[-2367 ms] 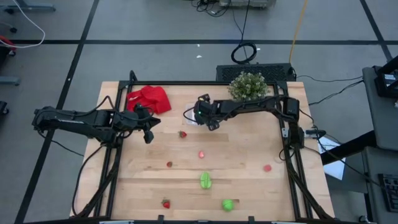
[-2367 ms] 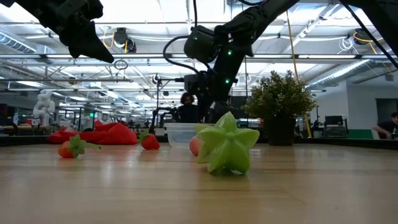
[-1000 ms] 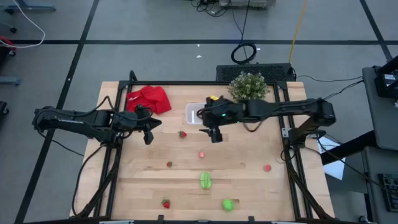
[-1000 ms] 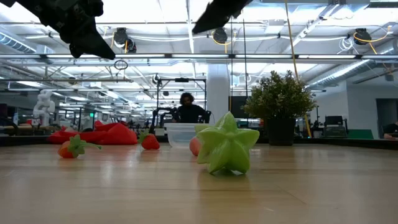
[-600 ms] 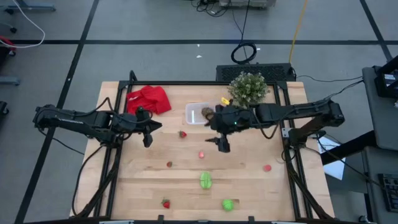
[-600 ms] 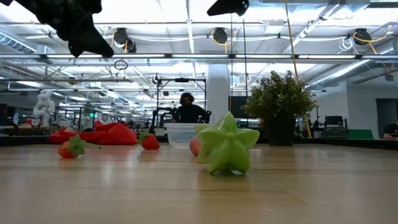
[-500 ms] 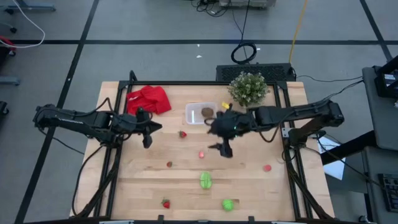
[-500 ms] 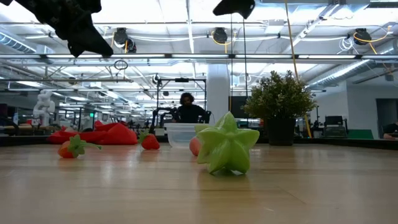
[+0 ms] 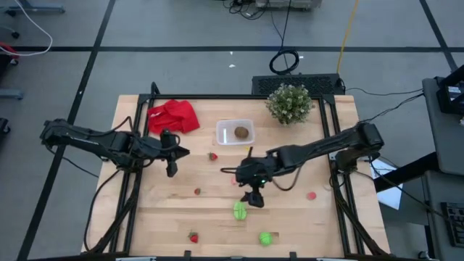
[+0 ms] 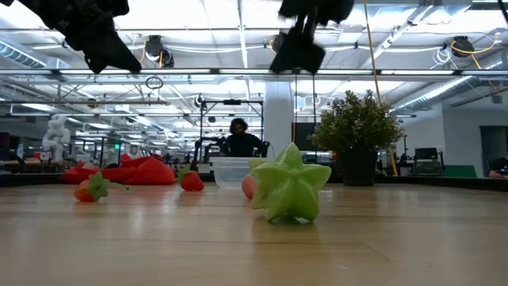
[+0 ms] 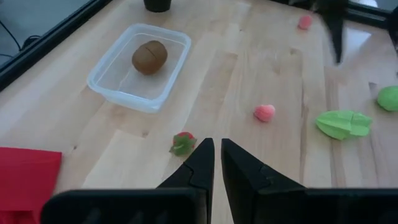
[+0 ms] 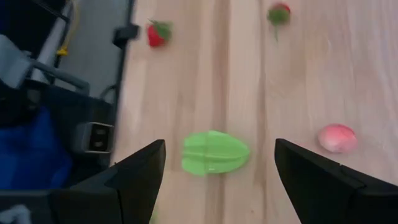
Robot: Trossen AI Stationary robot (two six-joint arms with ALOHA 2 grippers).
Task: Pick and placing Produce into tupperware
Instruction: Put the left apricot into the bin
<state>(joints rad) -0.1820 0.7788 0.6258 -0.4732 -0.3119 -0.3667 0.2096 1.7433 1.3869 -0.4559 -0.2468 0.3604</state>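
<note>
The clear tupperware (image 9: 226, 138) sits at the table's far middle with the brown oval (image 9: 241, 132) lying inside it. My right gripper (image 9: 252, 197) hangs open in the air over the table's middle, just far of the green star-shaped piece (image 9: 240, 211). In the right wrist view that piece (image 12: 216, 152) lies between the wide-spread fingers, untouched, and the pink piece (image 12: 336, 137) lies beside it. Strawberries (image 9: 212, 156) (image 9: 197, 191) (image 9: 193, 237), a red piece (image 9: 312, 195) and a round green piece (image 9: 266, 238) rest on the wood. My left gripper (image 9: 171, 163) waits shut at the table's left.
A red cloth (image 9: 174, 116) lies at the far left corner and a potted plant (image 9: 288, 101) stands at the far edge, right of the tupperware. Black frame rails run along the table's left and right sides. In the low view a person (image 10: 238, 139) sits far behind the table.
My right gripper has travelled from beside the tupperware toward the table's near edge and risen, ending over the green star-shaped piece. The brown oval lies uncovered in the tupperware. The produce on the table has not moved.
</note>
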